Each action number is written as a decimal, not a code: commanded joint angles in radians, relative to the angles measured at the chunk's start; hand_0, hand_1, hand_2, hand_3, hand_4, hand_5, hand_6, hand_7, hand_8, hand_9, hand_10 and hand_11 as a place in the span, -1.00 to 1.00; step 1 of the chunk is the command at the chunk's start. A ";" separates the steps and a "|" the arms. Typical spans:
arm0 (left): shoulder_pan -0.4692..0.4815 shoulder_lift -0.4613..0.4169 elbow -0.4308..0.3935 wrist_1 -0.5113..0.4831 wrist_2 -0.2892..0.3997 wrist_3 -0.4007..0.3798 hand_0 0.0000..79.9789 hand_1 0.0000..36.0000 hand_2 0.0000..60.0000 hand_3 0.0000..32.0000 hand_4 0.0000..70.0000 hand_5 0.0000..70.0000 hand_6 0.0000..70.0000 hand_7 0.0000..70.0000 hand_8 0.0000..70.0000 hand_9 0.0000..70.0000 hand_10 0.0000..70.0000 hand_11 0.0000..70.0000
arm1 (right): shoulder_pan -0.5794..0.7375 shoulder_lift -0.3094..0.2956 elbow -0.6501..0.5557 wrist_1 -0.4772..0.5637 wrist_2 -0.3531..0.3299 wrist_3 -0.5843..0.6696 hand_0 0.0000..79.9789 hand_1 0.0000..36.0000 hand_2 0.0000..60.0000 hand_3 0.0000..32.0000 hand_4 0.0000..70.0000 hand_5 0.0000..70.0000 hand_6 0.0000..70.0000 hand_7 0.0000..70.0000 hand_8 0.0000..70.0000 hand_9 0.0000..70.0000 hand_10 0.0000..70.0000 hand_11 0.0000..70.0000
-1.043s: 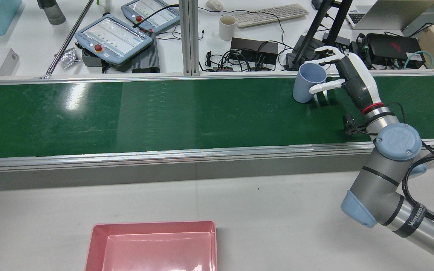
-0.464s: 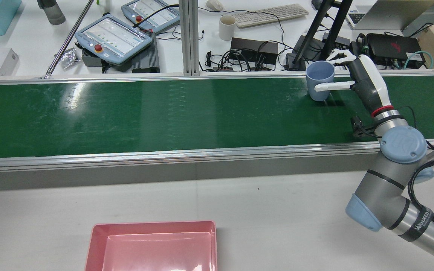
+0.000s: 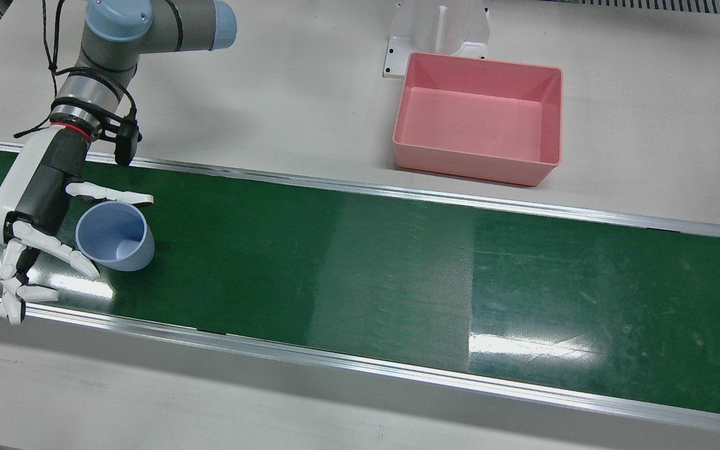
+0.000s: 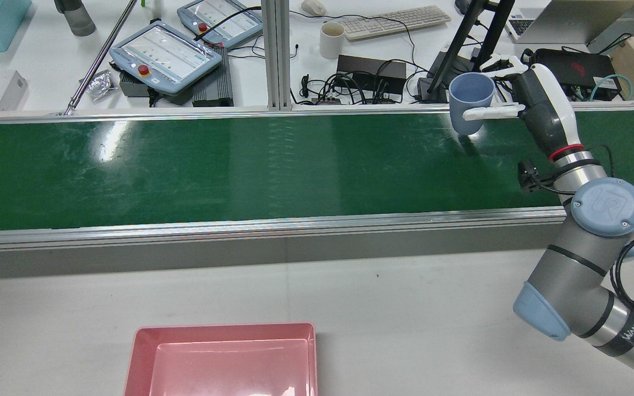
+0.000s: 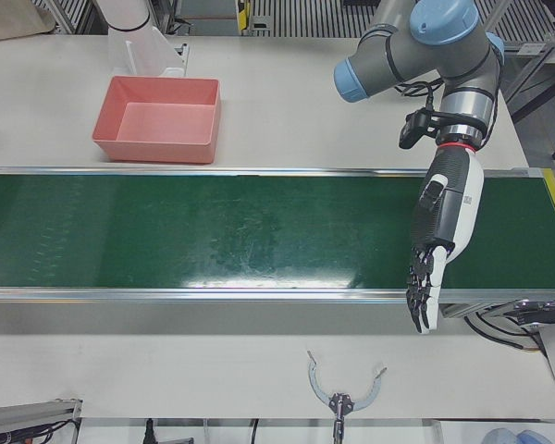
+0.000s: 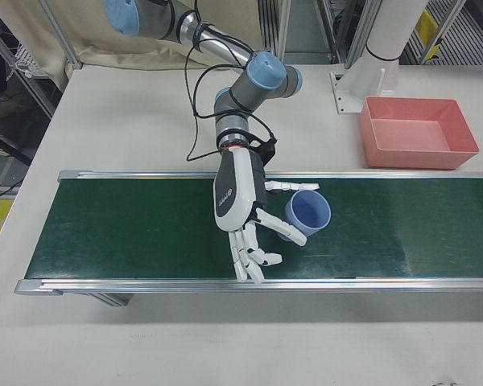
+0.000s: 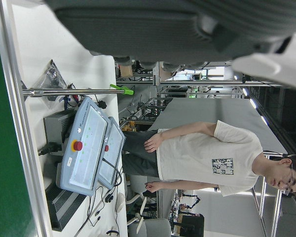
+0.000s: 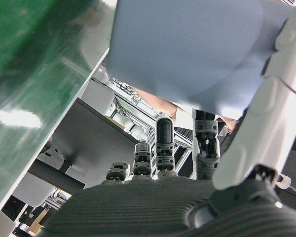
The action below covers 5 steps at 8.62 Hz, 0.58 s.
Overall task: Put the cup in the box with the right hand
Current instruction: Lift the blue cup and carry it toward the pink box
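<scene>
My right hand (image 4: 537,107) is shut on a pale blue cup (image 4: 471,104), thumb on one side and a finger on the other, its remaining fingers spread. The cup hangs upright just above the far right of the green belt (image 4: 240,165). From the front, the cup (image 3: 113,236) opens upward beside the hand (image 3: 38,206); the right-front view shows the same cup (image 6: 307,213) and hand (image 6: 241,201). The cup's wall (image 8: 187,44) fills the upper middle of the right hand view. The empty pink box (image 4: 223,333) sits on the white table. My left hand (image 5: 439,231) hangs open over the belt, empty.
Behind the belt is a desk with teach pendants (image 4: 165,55), a white mug (image 4: 332,39), a keyboard and cables. A white pedestal (image 3: 438,31) stands by the pink box (image 3: 472,165). A person (image 7: 207,158) stands beyond the desk.
The cup was tilted against the belt; the right hand has righted it and carried it up and to the right, toward the belt's far edge.
</scene>
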 commanded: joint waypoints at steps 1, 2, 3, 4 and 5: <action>-0.001 0.000 0.000 0.000 0.000 0.000 -1.00 -1.00 -1.00 -1.00 -1.00 -1.00 -1.00 -1.00 -1.00 -1.00 -1.00 -1.00 | -0.078 0.003 0.195 0.001 -0.008 -0.117 0.21 0.01 0.51 -1.00 1.00 -1.00 -0.67 0.46 -0.81 -0.52 -0.84 -0.79; 0.001 0.000 0.000 0.000 0.000 0.000 -1.00 -1.00 -1.00 -1.00 -1.00 -1.00 -1.00 -1.00 -1.00 -1.00 -1.00 -1.00 | -0.142 0.012 0.295 0.001 -0.012 -0.223 0.21 0.01 0.52 -1.00 1.00 -1.00 -0.67 0.47 -0.82 -0.52 -0.84 -0.79; 0.001 0.000 0.000 0.000 0.000 0.000 -1.00 -1.00 -1.00 -1.00 -1.00 -1.00 -1.00 -1.00 -1.00 -1.00 -1.00 -1.00 | -0.196 0.020 0.337 0.001 -0.014 -0.236 0.20 0.00 0.51 -1.00 1.00 -1.00 -0.66 0.51 -0.81 -0.50 -0.84 -0.79; 0.001 0.000 0.000 0.000 0.000 0.000 -1.00 -1.00 -1.00 -1.00 -1.00 -1.00 -1.00 -1.00 -1.00 -1.00 -1.00 -1.00 | -0.247 0.020 0.369 0.000 -0.034 -0.244 0.20 -0.03 0.50 -1.00 1.00 -1.00 -0.62 0.71 -0.78 -0.41 -0.82 -0.77; 0.001 0.000 0.000 0.000 0.000 0.000 -1.00 -1.00 -1.00 -1.00 -1.00 -1.00 -1.00 -1.00 -1.00 -1.00 -1.00 -1.00 | -0.308 0.010 0.427 0.000 -0.060 -0.314 0.19 -0.09 0.42 -1.00 1.00 -1.00 -0.60 0.83 -0.77 -0.37 -0.80 -0.74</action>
